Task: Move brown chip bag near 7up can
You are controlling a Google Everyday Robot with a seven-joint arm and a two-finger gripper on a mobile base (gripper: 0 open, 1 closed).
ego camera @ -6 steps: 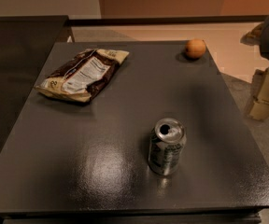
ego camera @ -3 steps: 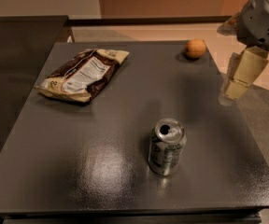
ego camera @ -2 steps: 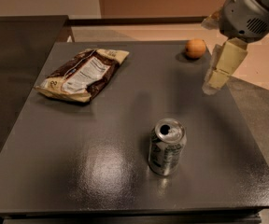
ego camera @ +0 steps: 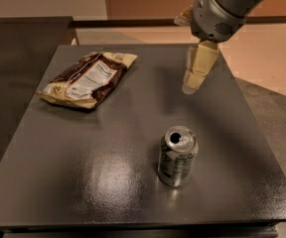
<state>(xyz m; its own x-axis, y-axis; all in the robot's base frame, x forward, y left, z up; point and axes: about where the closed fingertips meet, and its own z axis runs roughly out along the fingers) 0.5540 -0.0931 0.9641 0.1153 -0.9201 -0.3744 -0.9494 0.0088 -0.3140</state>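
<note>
The brown chip bag (ego camera: 86, 79) lies flat at the far left of the dark grey table (ego camera: 83, 182), label panel up. The 7up can (ego camera: 178, 155) stands upright at the near middle-right, pull-tab top showing. My gripper (ego camera: 190, 86) hangs from the arm's grey wrist (ego camera: 215, 11) over the far right part of the table. It is to the right of the bag, beyond the can, and touches neither.
A dark counter (ego camera: 19, 38) runs along the table's left side. Tan floor (ego camera: 267, 58) lies beyond the far and right edges. The table's front edge is close in front of the can.
My arm has swung in from the right edge, leftward over the table toward the bag. It now hides the orange ball at the far edge. Bag and can have not moved.
</note>
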